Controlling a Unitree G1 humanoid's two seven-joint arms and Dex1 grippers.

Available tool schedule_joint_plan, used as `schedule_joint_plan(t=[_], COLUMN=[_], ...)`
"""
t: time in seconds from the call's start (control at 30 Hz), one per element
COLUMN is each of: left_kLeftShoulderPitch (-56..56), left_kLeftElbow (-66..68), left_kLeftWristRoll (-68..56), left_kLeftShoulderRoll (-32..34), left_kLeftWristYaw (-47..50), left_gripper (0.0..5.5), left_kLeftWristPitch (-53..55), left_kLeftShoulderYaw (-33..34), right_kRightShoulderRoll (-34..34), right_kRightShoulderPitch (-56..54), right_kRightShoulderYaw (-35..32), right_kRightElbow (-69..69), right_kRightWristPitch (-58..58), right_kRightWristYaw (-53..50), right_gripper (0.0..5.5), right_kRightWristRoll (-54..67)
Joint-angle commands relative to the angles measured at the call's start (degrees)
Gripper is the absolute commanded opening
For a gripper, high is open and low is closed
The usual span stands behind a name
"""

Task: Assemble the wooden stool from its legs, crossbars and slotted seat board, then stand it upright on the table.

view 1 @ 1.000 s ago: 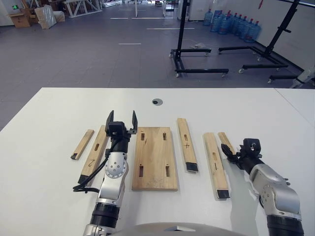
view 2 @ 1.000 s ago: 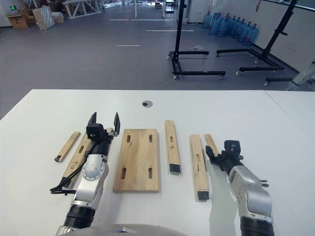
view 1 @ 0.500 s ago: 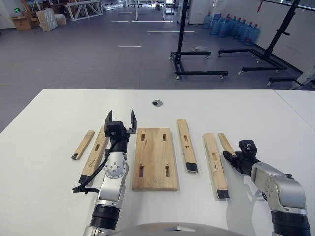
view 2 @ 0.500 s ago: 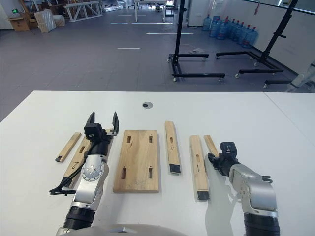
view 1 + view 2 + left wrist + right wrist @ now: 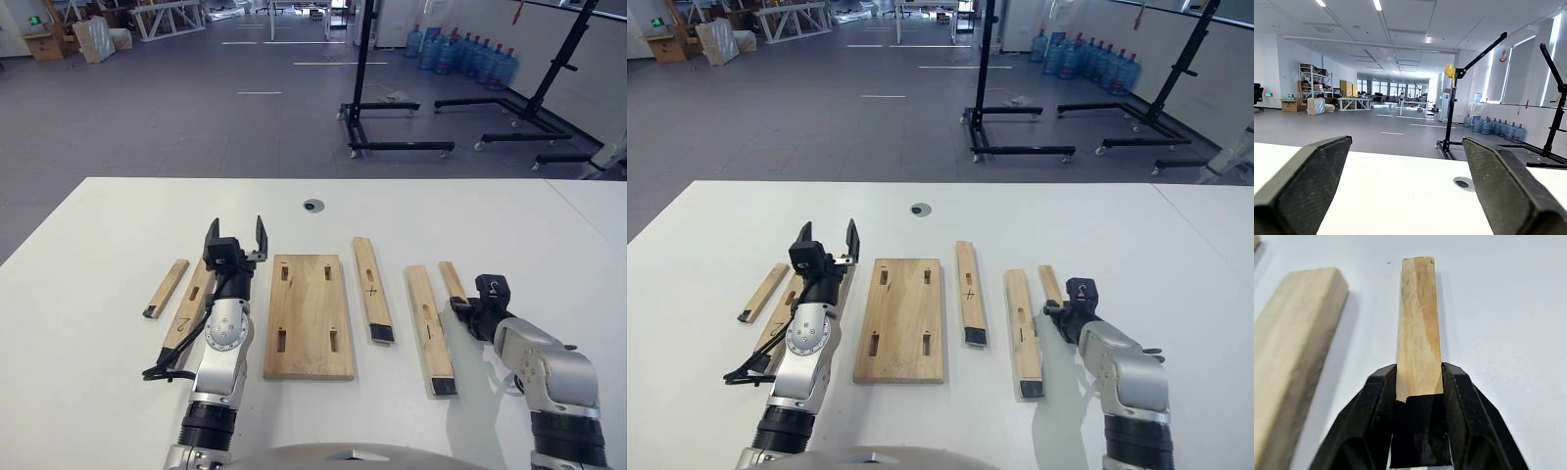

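The slotted seat board (image 5: 309, 313) lies flat at the table's middle. Left of it lie a long slotted leg (image 5: 189, 305) and a short crossbar (image 5: 165, 288). To the right lie two more legs (image 5: 371, 289) (image 5: 429, 328) with black-taped near ends. My left gripper (image 5: 235, 238) hovers open over the far end of the left leg, its fingers (image 5: 1308, 186) wide apart with nothing between them. My right gripper (image 5: 462, 309) is shut on the short right crossbar (image 5: 1418, 328) at its black-taped near end, low over the table beside the rightmost leg.
A round cable hole (image 5: 313, 205) sits in the white table (image 5: 98, 235) beyond the parts. A black cable (image 5: 165, 371) loops beside my left arm. Black wheeled racks (image 5: 397, 142) stand on the floor behind the table.
My right gripper has closed on the short crossbar alongside the rightmost leg. My left gripper has drifted slightly left and farther away, staying open.
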Motion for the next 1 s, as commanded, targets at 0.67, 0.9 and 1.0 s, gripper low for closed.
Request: schedule_joint_plan(t=[0.67, 0.9, 1.0], left_kLeftShoulderPitch=[-4.3, -4.4, -4.6], left_kLeftElbow=[-11.5, -12.1, -11.8], left_kLeftWristRoll=[-50.6, -49.0, -49.2], left_kLeftShoulderRoll=[3.1, 2.4, 1.6], left_kLeftWristYaw=[-31.2, -31.6, -31.9], left_gripper=[4.16, 3.75, 3.27], left_kLeftWristPitch=[30.7, 32.6, 31.1], left_kLeftShoulderYaw=[8.6, 7.1, 8.6], right_kRightShoulderRoll=[7.2, 7.4, 7.2], right_kRightShoulderPitch=[-18.0, -18.2, -18.1], right_kRightShoulderYaw=[28.4, 29.1, 29.6], right_kRightElbow=[6.4, 7.3, 8.3], right_kRightWristPitch=[-50.1, -51.1, -52.0], right_kRightWristYaw=[37.1, 38.9, 38.3], right_gripper=[1.29, 1.29, 1.29], right_kRightWristRoll=[-1.2, -1.7, -3.4])
